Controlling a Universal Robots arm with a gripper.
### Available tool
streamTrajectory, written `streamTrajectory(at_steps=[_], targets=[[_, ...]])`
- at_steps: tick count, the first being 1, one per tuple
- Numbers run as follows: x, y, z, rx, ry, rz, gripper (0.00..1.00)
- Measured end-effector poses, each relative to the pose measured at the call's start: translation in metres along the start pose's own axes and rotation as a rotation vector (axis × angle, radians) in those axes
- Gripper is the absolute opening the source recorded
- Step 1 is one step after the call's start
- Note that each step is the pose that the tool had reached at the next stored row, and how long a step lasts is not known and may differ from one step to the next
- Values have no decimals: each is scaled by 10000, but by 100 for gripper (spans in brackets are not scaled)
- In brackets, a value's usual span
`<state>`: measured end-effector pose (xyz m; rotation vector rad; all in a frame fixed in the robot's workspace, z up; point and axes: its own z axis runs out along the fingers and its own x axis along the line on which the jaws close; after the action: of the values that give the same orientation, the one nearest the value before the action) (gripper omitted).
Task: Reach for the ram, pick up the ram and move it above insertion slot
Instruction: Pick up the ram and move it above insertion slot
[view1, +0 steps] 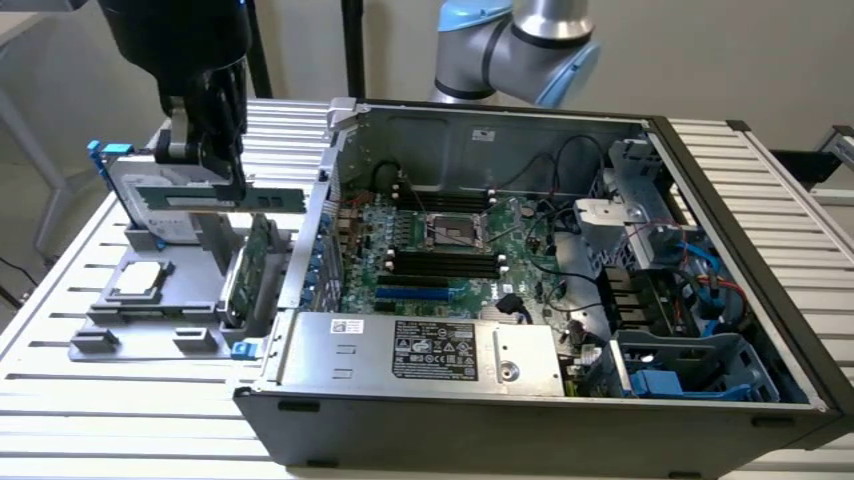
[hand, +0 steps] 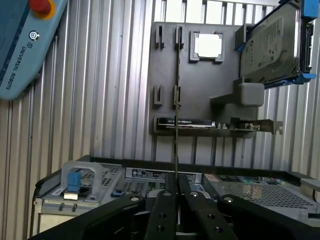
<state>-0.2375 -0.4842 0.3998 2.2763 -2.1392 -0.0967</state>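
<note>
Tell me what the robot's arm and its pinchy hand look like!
The arm is made of round silver tubes joined by light blue caps. Its gripper is all black, with two flat fingers that have small round screw holes, and wider black links spreading out on each side like wings.

You are looking at a robotics lab or test workshop: an opened computer case (view1: 534, 290) lies on a slatted aluminium worktop (view1: 120, 410), a grey fixture tray (hand: 200, 95) holds loose parts, and a Universal Robots arm (view1: 521, 50) and its teach pendant (hand: 25, 40) sit alongside.
</note>
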Motion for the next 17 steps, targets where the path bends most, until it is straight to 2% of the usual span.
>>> streamTrajectory(at_steps=[17], targets=[[-126, -513, -23, -3, -54, -3, 13]])
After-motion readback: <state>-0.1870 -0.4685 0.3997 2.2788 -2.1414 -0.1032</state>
